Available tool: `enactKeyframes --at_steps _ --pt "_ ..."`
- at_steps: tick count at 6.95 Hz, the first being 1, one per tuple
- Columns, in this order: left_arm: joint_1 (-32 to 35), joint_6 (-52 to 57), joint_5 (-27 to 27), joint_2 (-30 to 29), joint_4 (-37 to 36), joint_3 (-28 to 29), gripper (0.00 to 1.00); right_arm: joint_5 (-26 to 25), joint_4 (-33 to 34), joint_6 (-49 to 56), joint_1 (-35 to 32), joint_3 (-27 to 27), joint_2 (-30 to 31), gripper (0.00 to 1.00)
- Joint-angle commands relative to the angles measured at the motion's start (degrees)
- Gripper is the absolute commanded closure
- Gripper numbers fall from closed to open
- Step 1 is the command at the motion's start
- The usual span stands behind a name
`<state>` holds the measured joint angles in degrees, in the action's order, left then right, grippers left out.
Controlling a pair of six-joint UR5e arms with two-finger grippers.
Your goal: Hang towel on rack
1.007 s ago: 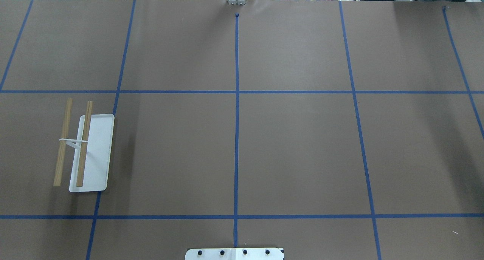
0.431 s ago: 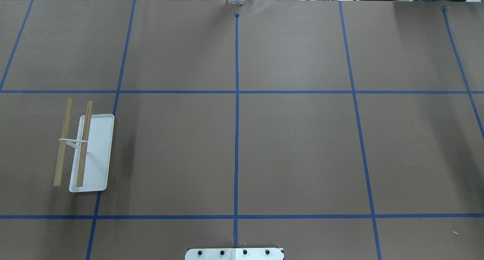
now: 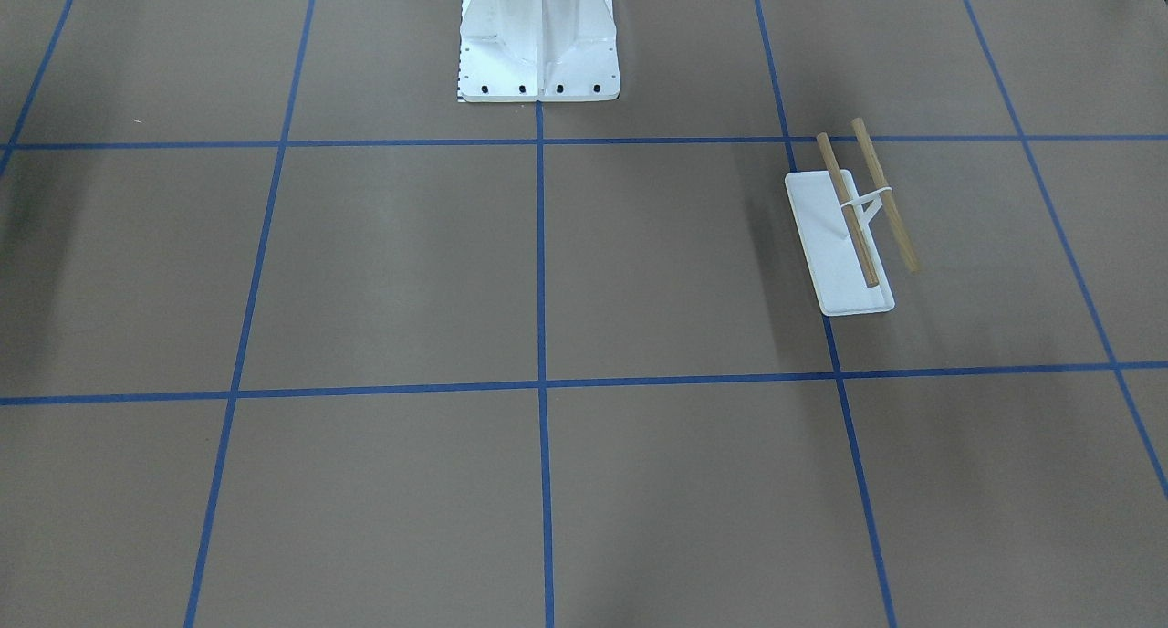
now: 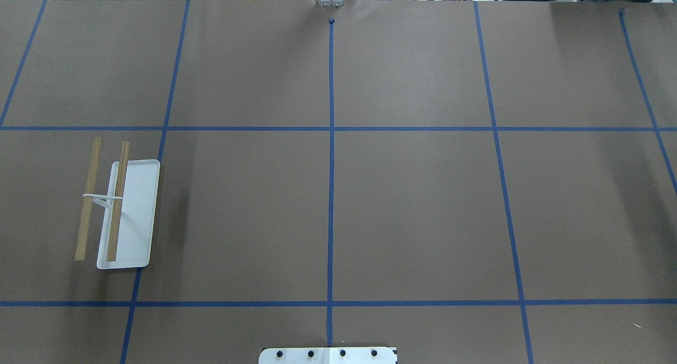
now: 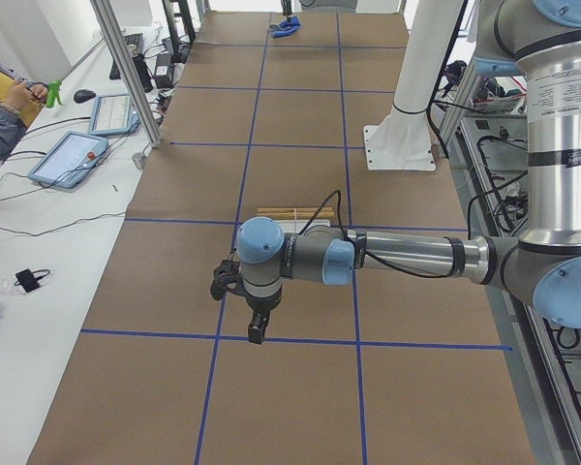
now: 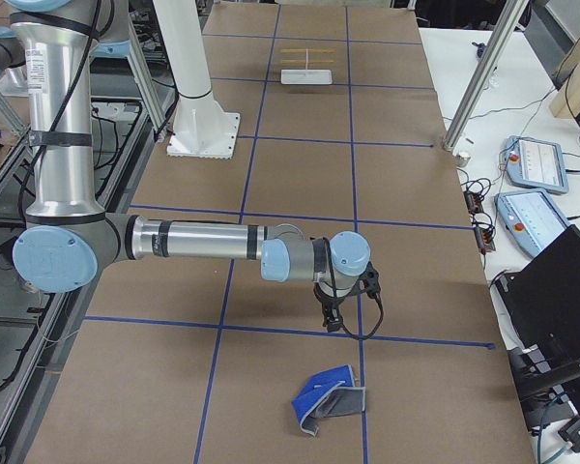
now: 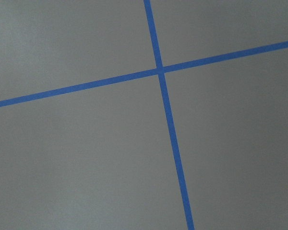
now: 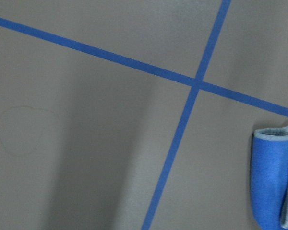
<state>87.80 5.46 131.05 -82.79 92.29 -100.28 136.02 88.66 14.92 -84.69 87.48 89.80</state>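
Note:
The rack (image 4: pixel 138 216) stands on the table's left side, with a white tray base and two wooden rods; it also shows in the front view (image 3: pixel 826 235), the left view (image 5: pixel 295 211) and the right view (image 6: pixel 307 64). The towel (image 6: pixel 325 398), blue and grey, lies crumpled on the table at the robot's far right end, and its blue edge shows in the right wrist view (image 8: pixel 271 177). My right gripper (image 6: pixel 331 324) hovers a little short of the towel. My left gripper (image 5: pixel 255 334) hangs over the table, on the near side of the rack. I cannot tell whether either is open or shut.
The white bolted pedestal (image 3: pixel 538 44) stands at the robot's side of the table, also in the overhead view (image 4: pixel 328 355). Blue tape lines grid the brown table cover (image 4: pixel 423 210). Tablets and cables lie on the white bench (image 6: pixel 532 164) across from the robot.

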Motion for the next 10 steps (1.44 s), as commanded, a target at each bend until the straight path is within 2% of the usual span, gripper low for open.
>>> enactKeyframes --at_steps 1,2,3,5,7,8,10 --pt "0.0 -0.01 0.0 0.0 0.0 0.43 0.02 -2.51 0.02 7.8 -2.4 -8.41 -4.25 0.0" --pt "0.0 -0.01 0.0 0.0 0.0 0.43 0.02 -2.51 0.02 10.8 -4.07 -15.86 -8.46 0.0" --pt "0.0 -0.1 0.0 0.0 0.0 0.43 0.02 -2.51 -0.59 11.0 -4.34 -19.41 -9.54 0.0" --pt "0.0 -0.1 0.0 -0.09 0.0 0.61 0.02 -2.69 -11.87 10.04 -4.26 -29.15 -10.87 0.01" --pt "0.0 -0.1 0.0 -0.09 0.0 0.61 0.02 -2.69 -12.54 9.6 -4.26 -31.83 -12.1 0.14" --pt "0.0 -0.1 0.0 -0.09 0.0 0.61 0.02 -2.69 -12.55 9.51 -4.17 -32.1 -12.19 0.25" --pt "0.0 -0.1 0.0 -0.09 0.0 0.7 0.02 -2.78 -12.63 9.69 -3.65 -33.24 -12.28 0.27"
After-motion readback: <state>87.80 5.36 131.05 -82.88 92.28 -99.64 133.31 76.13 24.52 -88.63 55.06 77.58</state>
